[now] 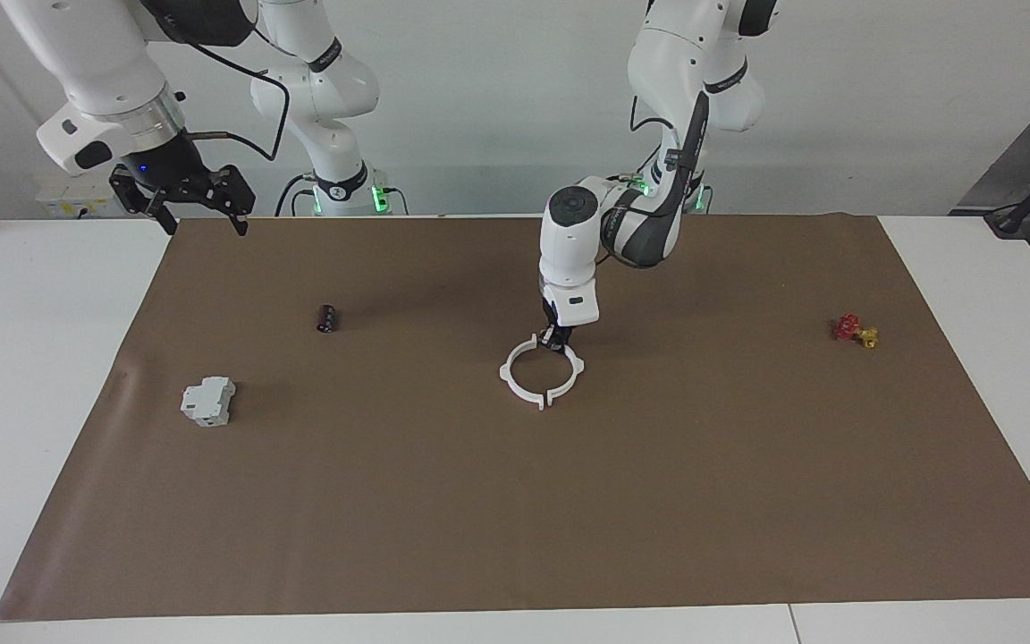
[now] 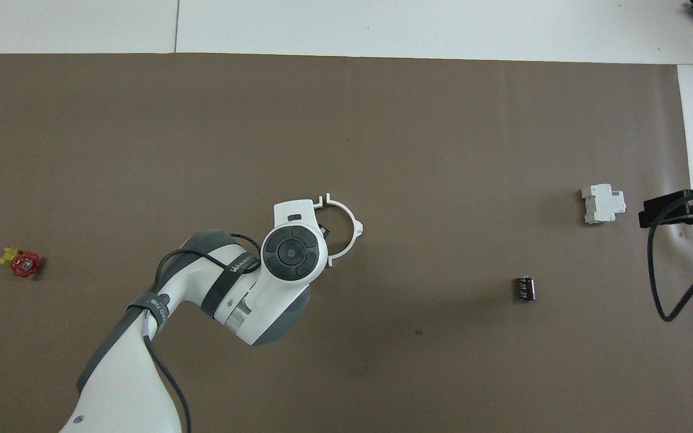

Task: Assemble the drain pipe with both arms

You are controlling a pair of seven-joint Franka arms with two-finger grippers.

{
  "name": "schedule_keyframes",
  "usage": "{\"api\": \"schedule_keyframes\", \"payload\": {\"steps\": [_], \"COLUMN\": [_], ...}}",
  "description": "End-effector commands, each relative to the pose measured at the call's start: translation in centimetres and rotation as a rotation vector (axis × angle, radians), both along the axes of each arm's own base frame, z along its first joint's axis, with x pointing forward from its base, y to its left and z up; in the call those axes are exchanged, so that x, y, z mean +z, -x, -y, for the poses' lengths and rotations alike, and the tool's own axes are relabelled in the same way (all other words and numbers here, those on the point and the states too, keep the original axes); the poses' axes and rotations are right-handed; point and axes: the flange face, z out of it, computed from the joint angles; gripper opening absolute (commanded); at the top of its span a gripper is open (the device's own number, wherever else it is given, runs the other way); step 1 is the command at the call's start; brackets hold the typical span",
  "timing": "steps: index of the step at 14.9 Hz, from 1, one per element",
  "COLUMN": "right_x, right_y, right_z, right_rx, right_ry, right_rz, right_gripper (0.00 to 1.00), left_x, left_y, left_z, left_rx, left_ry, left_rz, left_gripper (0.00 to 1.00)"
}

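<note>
The white ring (image 1: 541, 373) lies flat near the middle of the brown mat (image 1: 569, 501) on the worktop (image 1: 32, 376). The facing view shows it whole, with the left gripper (image 1: 556, 338) lowered onto its rim on the side nearer the robots, fingertips pinched shut on that rim. From overhead, the arm's wrist hides the gripper and half the ring (image 2: 346, 227). The right gripper (image 1: 198, 207) waits raised over the mat's edge at its own end, jaws spread wide and holding nothing; overhead only its edge (image 2: 683, 207) shows, beside the grey box (image 2: 603, 204).
</note>
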Motion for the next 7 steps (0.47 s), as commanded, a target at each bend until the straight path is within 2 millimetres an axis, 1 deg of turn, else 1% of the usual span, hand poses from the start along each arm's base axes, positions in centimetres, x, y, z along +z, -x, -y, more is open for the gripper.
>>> {"api": "schedule_keyframes", "payload": {"steps": [1,7], "right_x": [0.44,0.37], "right_y": [0.56,0.56], "right_z": [0.10,0.10], "right_rx": [0.005,0.005], "right_ry": [-0.025,-0.025], "right_rz": [-0.009,-0.010], "right_gripper": [1.00,1.00], "left_x": [-0.71,-0.48], "left_y": [-0.29,-0.74], "left_z": [-0.26,-0.22], "left_rx": [-0.017,-0.013], "left_ry": [-0.044,-0.029], "left_rz": [-0.018,-0.003], "left_gripper": [0.00,0.00]}}
